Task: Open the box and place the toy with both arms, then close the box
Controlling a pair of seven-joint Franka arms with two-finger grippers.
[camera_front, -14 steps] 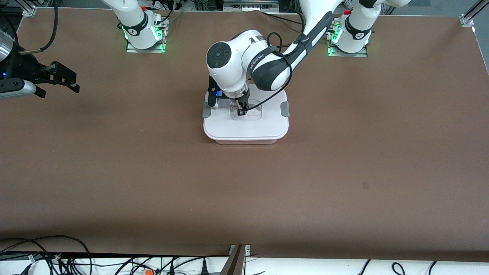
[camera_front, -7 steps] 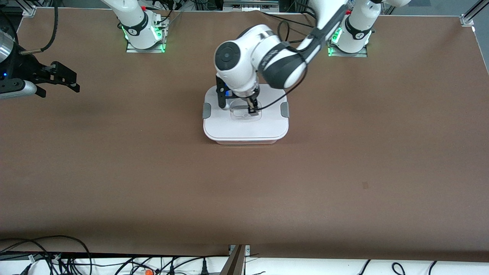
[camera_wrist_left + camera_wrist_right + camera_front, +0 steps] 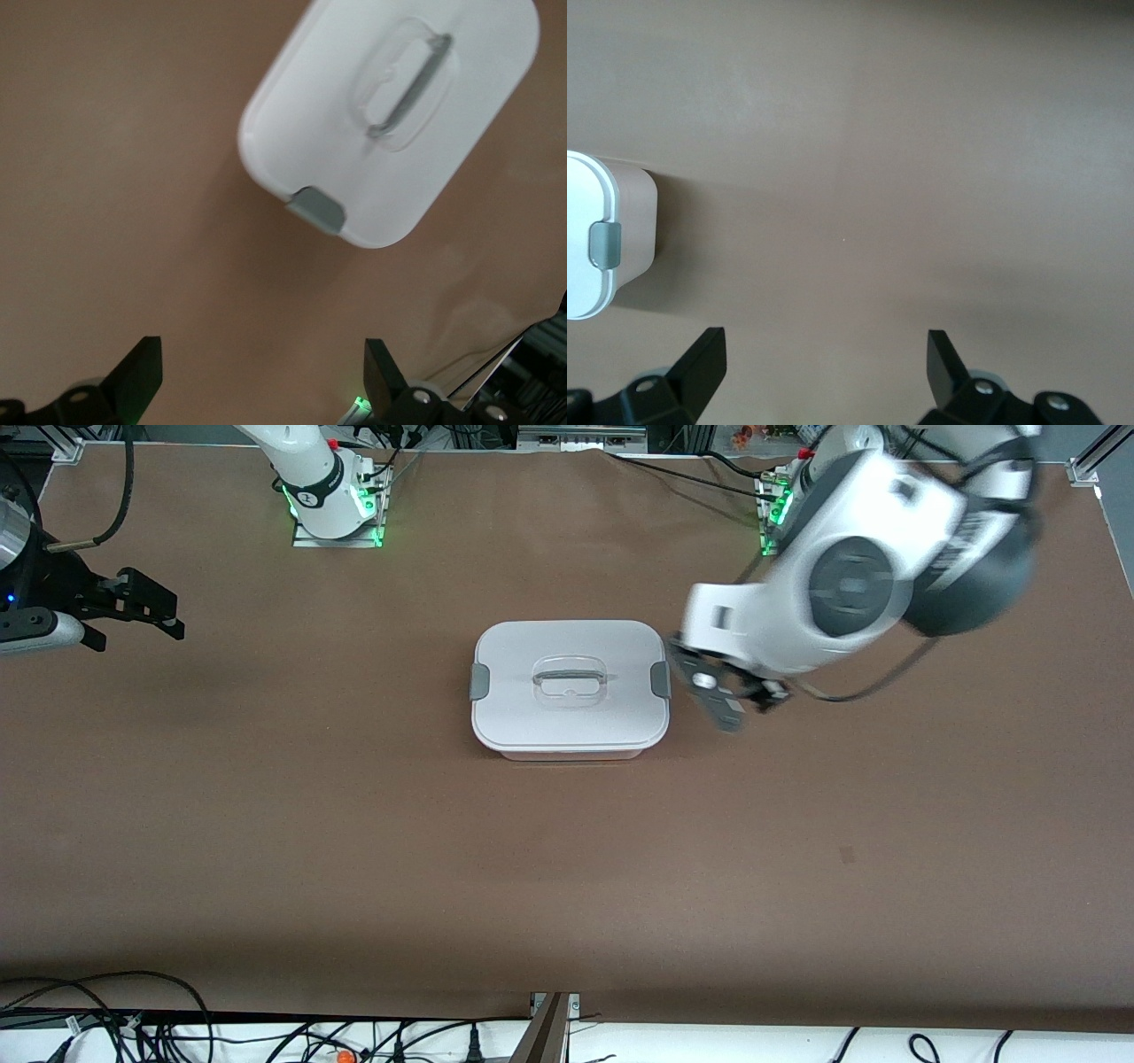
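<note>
The box stands near the middle of the brown table, about midway between the two arms' ends. Its pale tub wall shows as a thin strip along the edge nearest the front camera. The white lid sits flat on the tub and covers it fully. One grey side clip is on the lid edge toward the right arm's end; a second grey clip is on the edge toward the left arm's end. The recessed clear handle lies at the lid's centre, with nothing touching it. The toy is not visible in any view.

The left gripper is in the air over bare table just beside the box, toward the left arm's end. Its jaws are spread wide and hold nothing. In the left wrist view, both fingertips frame bare table, with the lid apart from them.

The right gripper waits over the table edge at the right arm's end, well apart from the box. Its jaws are spread and empty.
</note>
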